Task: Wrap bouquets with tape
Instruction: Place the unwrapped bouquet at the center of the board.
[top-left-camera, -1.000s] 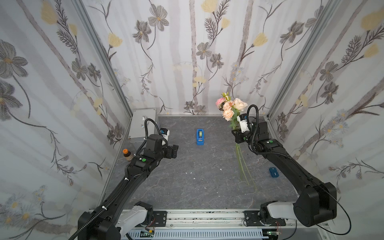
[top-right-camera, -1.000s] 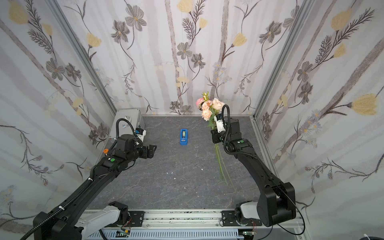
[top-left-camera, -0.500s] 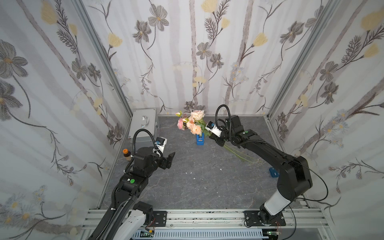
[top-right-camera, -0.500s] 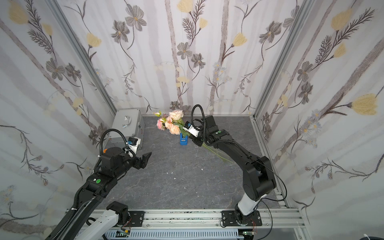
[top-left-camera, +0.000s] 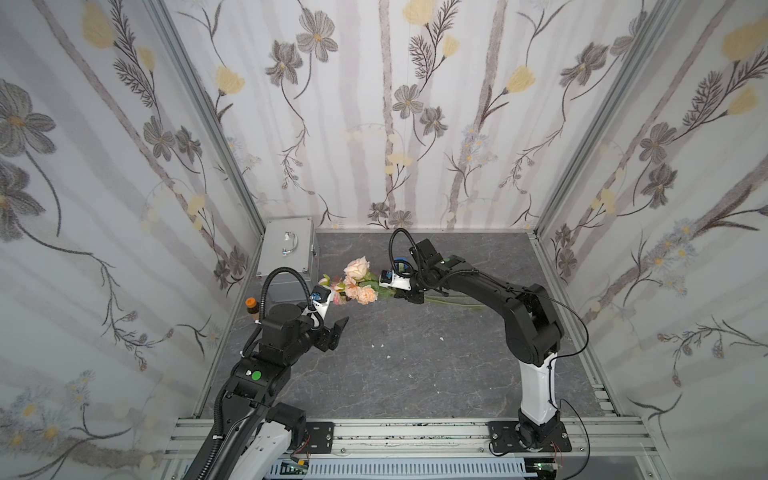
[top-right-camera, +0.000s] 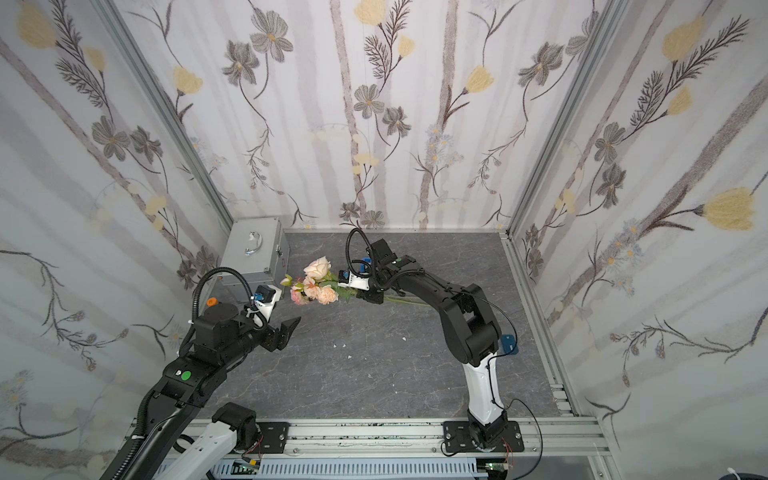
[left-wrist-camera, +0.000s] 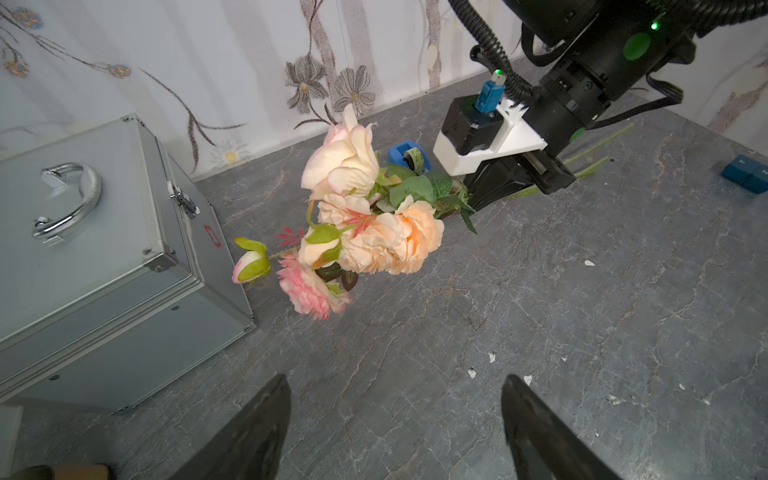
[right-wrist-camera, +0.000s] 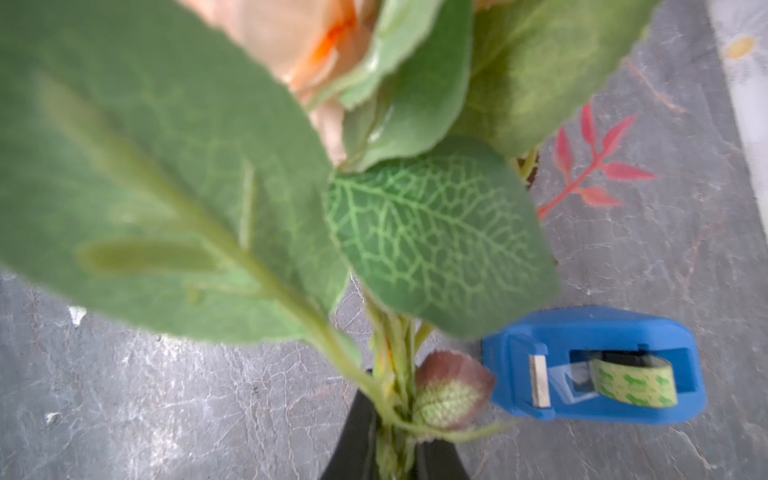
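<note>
**Q:** What lies nearest the arms' bases?

**A:** The black two-fingered left tool (left-wrist-camera: 395, 379), raised over the grey marbled table (top-left-camera: 415, 374). Its fingers (left-wrist-camera: 266, 415) stand spread wide with nothing between them. It faces the flowers and is apart from them. A small orange-capped bottle (top-left-camera: 250, 303) stands at the table's left edge, beside the left arm.

**Q:** And toward the right?

**A:** A small flat dark-blue rectangular block (top-right-camera: 508, 344) lies on the table near its right edge. In a top view the right arm partly covers it.

**Q:** Where is the task's flower bunch?

**A:** Mid-table. The bouquet (top-left-camera: 359, 286) of pink and peach artificial roses, with green leaves and thin green stems, is carried roughly level. Its blooms point toward the left arm's side and its stems trail off to the right. The black right tool (right-wrist-camera: 395, 449) is pressed together on the gathered stems just below the leaves, pinching them.

**Q:** And the wrapping material?

**A:** Just beyond the right tool, on the table. A pale-green roll of tape (right-wrist-camera: 631, 382) sits inside a bright blue oblong plastic dispenser (right-wrist-camera: 598, 332). A small leaf overlaps the dispenser's end in the right wrist view, and contact cannot be told.

**Q:** What is farthest?

**A:** A silver metal case (top-left-camera: 289, 249) with a chrome handle, in the far left corner. Its handle side faces up.
</note>
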